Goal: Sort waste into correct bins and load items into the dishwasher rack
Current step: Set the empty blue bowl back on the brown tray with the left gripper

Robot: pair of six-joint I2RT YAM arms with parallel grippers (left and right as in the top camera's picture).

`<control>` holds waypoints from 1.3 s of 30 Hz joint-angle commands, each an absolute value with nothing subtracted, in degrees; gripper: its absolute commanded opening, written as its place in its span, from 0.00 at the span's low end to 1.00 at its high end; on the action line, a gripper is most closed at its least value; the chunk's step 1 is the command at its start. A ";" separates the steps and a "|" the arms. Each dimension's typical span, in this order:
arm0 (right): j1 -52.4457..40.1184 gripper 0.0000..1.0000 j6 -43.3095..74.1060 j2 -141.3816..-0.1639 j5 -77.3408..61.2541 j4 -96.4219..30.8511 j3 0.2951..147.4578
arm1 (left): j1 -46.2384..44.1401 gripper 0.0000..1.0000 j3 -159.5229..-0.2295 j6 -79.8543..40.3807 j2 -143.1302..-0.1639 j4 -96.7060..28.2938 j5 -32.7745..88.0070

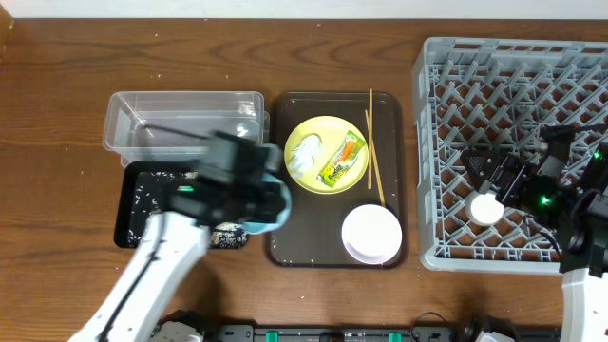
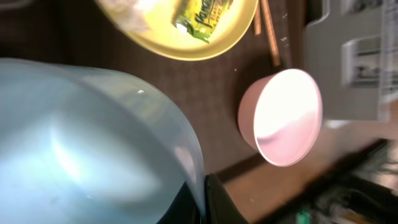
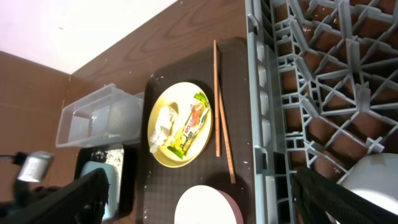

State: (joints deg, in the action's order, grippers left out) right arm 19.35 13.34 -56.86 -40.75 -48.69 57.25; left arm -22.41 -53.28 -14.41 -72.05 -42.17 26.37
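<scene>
The brown wooden table [image 1: 57, 95] carries a clear tub [image 1: 180, 96] at far left. A black tray [image 1: 133, 204] lies just nearer. A dark serving tray [image 1: 304, 237] sits centrally, and a grey rack [image 1: 427, 114] is at right.

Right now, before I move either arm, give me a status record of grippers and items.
left gripper: shut on light blue bowl
right gripper: open, over rack
white cup: in rack
yellow plate: on serving tray, holds wrapper and paper scrap
chopsticks: on tray, right of plate
white-pink bowl: on tray, near corner
black tray: rice scraps inside
</scene>
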 commanded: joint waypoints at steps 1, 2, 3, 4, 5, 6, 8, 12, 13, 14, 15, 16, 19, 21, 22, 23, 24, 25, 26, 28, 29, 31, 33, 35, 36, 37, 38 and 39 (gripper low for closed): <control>19.42 0.93 12.58 -56.69 -40.66 -49.21 57.98 | -32.62 0.06 -52.71 -24.51 -77.01 -38.83 12.32; 19.42 0.93 12.58 -56.69 -40.66 -49.32 57.98 | -35.33 0.06 -52.71 -24.91 -78.89 -37.12 10.85; 19.42 0.93 12.58 -56.69 -40.66 -49.36 57.98 | -37.43 0.06 -52.71 -25.65 -80.47 -35.97 9.28; 19.42 0.93 12.60 -56.69 -40.66 -49.34 57.98 | -39.53 0.06 -52.73 -26.41 -82.37 -34.96 7.33; 19.42 0.93 12.58 -56.69 -40.60 -49.32 57.98 | -41.01 0.06 -52.71 -27.09 -83.96 -34.50 5.58; 19.42 0.93 12.58 -56.69 -40.53 -49.32 57.98 | -42.00 0.06 -52.73 -27.77 -85.25 -34.26 4.36; 19.42 0.93 12.56 -56.69 -40.51 -49.34 57.98 | -43.40 0.06 -52.73 -28.84 -87.77 -33.63 3.14; 19.42 0.93 12.56 -56.69 -40.51 -49.45 57.98 | -43.70 0.30 -54.02 -28.82 -88.31 -33.98 3.14; 19.42 0.93 12.56 -56.69 -40.49 -49.43 57.98 | -43.68 0.37 -54.83 -28.80 -87.81 -34.65 3.05; 19.42 0.93 12.56 -56.69 -40.51 -49.43 57.98 | -43.70 0.43 -55.57 -28.77 -87.31 -35.20 2.50; 19.42 0.94 12.56 -56.69 -40.51 -49.43 57.98 | -43.70 0.47 -56.31 -28.73 -86.78 -35.90 1.85; 19.42 0.93 12.56 -56.69 -40.49 -49.41 57.98 | -43.68 0.49 -57.23 -28.14 -86.17 -36.64 1.37; 19.42 0.94 12.56 -56.69 -40.47 -49.45 57.98 | -43.68 0.54 -59.44 -27.14 -84.62 -37.76 -0.97; 19.42 0.94 12.56 -56.69 -40.47 -49.45 57.98 | -43.68 0.56 -61.04 -24.97 -83.94 -37.52 -2.42; 19.42 0.94 12.56 -56.69 -40.47 -49.45 57.98 | -43.66 0.56 -62.08 -23.86 -83.85 -37.41 -4.16; 19.42 0.94 12.56 -56.69 -40.47 -49.43 57.98 | -43.51 0.56 -62.94 -22.68 -83.85 -37.08 -5.72; 19.42 0.94 12.58 -56.71 -40.47 -49.43 57.98 | -43.18 0.56 -63.53 -21.45 -83.96 -36.18 -6.81; 19.42 0.94 12.58 -56.77 -40.47 -49.43 57.98 | -42.61 0.56 -63.79 -19.44 -84.23 -34.48 -7.11; 19.42 0.94 12.56 -56.88 -40.47 -49.41 57.98 | -42.09 0.56 -63.79 -17.76 -84.42 -33.15 -7.11; 19.42 0.94 12.56 -57.12 -40.38 -49.47 57.98 | -40.07 0.56 -63.77 -13.80 -86.13 -30.06 -7.11; 19.42 0.94 12.56 -57.21 -40.32 -49.50 57.98 | -39.05 0.56 -63.79 -12.64 -87.24 -28.73 -7.11; 19.42 0.94 12.58 -57.41 -40.29 -49.58 57.95 | -36.40 0.56 -63.79 -11.35 -90.11 -25.85 -7.05; 19.42 0.94 12.58 -57.56 -40.32 -49.54 57.95 | -33.95 0.56 -63.79 -10.92 -93.27 -23.07 -6.09; 19.42 0.94 12.58 -57.80 -40.29 -49.54 57.95 | -32.03 0.56 -63.79 -9.74 -96.55 -19.97 -3.40; 19.42 0.94 12.56 -58.02 -40.29 -49.52 57.95 | -31.33 0.56 -63.79 -9.39 -98.28 -18.35 -2.04; 19.42 0.94 12.58 -58.22 -40.29 -49.52 57.95 | -30.94 0.56 -63.79 -9.41 -99.92 -16.88 -1.69; 19.42 0.94 12.56 -58.50 -40.29 -49.52 57.95 | -30.87 0.56 -63.79 -9.32 -101.25 -15.86 -1.74; 19.42 0.94 12.56 -58.74 -40.29 -49.56 57.95 | -30.87 0.56 -63.79 -8.47 -102.80 -14.85 -1.74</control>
State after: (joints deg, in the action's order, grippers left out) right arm 19.38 13.34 -58.11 -40.18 -49.45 57.25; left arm -31.07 -63.13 -11.60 -99.61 -16.25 -3.40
